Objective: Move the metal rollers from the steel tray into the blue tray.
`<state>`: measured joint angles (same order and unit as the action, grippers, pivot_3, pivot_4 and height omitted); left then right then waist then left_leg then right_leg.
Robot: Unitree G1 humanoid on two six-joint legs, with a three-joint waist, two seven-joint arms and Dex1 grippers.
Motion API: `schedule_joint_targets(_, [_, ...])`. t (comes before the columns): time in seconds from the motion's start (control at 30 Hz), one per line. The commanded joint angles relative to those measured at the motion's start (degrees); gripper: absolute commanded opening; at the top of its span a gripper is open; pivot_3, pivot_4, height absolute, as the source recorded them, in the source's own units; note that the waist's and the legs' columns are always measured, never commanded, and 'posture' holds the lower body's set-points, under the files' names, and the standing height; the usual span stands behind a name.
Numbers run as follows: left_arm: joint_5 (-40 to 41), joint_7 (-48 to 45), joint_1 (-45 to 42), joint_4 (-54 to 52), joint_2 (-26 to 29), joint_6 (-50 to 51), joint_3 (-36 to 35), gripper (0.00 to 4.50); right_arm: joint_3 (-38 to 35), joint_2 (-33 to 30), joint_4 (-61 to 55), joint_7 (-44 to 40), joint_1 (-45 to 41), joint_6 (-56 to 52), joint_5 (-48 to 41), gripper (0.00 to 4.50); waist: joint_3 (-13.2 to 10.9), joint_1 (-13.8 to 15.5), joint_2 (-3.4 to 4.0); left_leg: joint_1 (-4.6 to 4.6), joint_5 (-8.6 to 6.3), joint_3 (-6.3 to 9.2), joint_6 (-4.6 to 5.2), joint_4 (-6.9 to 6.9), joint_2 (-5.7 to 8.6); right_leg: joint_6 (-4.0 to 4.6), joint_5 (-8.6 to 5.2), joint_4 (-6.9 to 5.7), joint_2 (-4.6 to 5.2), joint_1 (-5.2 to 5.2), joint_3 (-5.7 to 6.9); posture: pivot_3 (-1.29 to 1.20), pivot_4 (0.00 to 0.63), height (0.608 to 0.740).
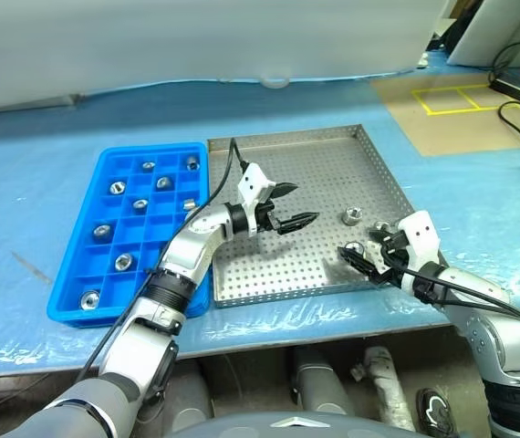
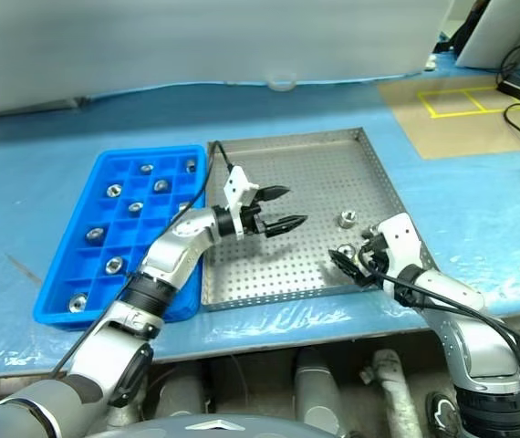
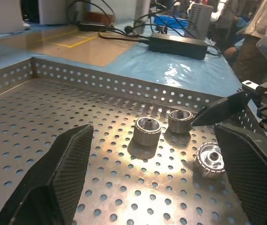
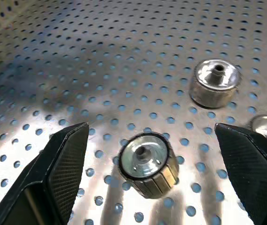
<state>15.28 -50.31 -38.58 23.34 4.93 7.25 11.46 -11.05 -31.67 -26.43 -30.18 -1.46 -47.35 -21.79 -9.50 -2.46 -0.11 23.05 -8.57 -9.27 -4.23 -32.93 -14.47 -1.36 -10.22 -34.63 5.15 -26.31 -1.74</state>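
Fingers (image 1: pixel 289 206) (image 1: pixel 362 258) of both arms spread over steel tray (image 1: pixel 333 151), no readable writing.

- I count three metal rollers (image 3: pixel 147 131) lying on the steel tray (image 1: pixel 287 155).
- I count nine rollers in the blue tray (image 1: pixel 114 164), each alone in its own compartment, though my left arm crosses that tray's near corner.
- One steel tray, one blue tray.
- My two grippers, left (image 1: pixel 289 208) and right (image 1: pixel 356 258), both over the steel tray.
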Motion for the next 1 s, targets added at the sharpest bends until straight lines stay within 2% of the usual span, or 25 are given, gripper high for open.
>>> schedule_joint_targets(0.03, [0.19,0.09,-1.43,0.18,-0.92,-1.59,-1.25,4.33,-0.75,-0.69,-0.15,2.10,-2.92,-2.17,-0.18,4.50,0.00,-0.08,0.00,0.02,-0.01,0.00,0.02,-0.05,0.00,-0.01,0.00,0.00,0.00,-0.01,0.00,-0.43,0.150,0.740])
schedule_joint_targets(0.3, [-1.13,0.51,1.07,-3.12,-0.17,-1.65,-0.66,4.33,5.55,-1.55,8.71,2.42,-8.74,-7.09,1.66,4.50,0.00,0.13,-0.01,0.09,-0.11,0.00,0.18,-0.08,0.02,0.03,0.02,0.02,0.05,0.01,0.01,-0.35,0.150,0.740])
schedule_joint_targets(0.47, [-1.80,1.98,0.53,-2.60,0.42,-2.61,-1.68,4.33,8.64,-2.81,12.87,0.89,-11.71,-5.83,2.98,4.50,0.03,0.50,-0.06,-0.03,-0.13,0.00,0.21,-0.08,0.02,0.29,0.18,0.06,0.06,0.17,0.02,-0.31,0.150,0.740])
schedule_joint_targets(0.53, [-1.90,2.49,0.53,-2.60,0.47,-2.79,-1.90,4.33,8.81,-2.77,14.51,0.57,-13.62,-3.77,3.65,4.50,0.06,0.60,-0.11,-0.08,-0.13,0.00,0.21,-0.10,0.02,0.03,0.02,0.07,0.07,0.23,0.02,-0.30,0.150,0.740])
schedule_joint_targets(0.73, [-2.79,2.87,1.39,-3.09,0.58,-3.52,-1.20,4.33,8.63,-1.86,20.60,2.38,-18.56,0.29,6.04,4.50,0.06,1.04,-0.11,-0.07,-0.13,-0.01,0.20,-0.12,0.05,0.03,0.03,0.04,0.11,0.21,0.01,-0.28,0.150,0.740])
schedule_joint_targets(0.9, [-2.83,3.09,1.30,-3.20,0.40,-3.64,-1.48,4.33,8.21,-1.25,22.09,2.70,-19.18,2.18,6.86,4.50,0.06,1.81,-0.11,-0.04,-0.14,-0.03,0.21,-0.02,0.03,0.41,0.25,0.08,0.10,0.17,0.02,-0.28,0.150,0.740])
schedule_joint_targets(1.0, [-3.16,3.11,1.22,-2.68,0.46,-3.87,-1.29,4.33,5.81,-0.16,15.95,-2.63,-17.78,3.01,0.52,4.50,0.06,1.80,-0.10,-0.01,-0.17,-0.11,0.26,0.00,0.03,0.42,0.25,0.13,0.10,0.13,0.00,-0.29,0.150,0.740])
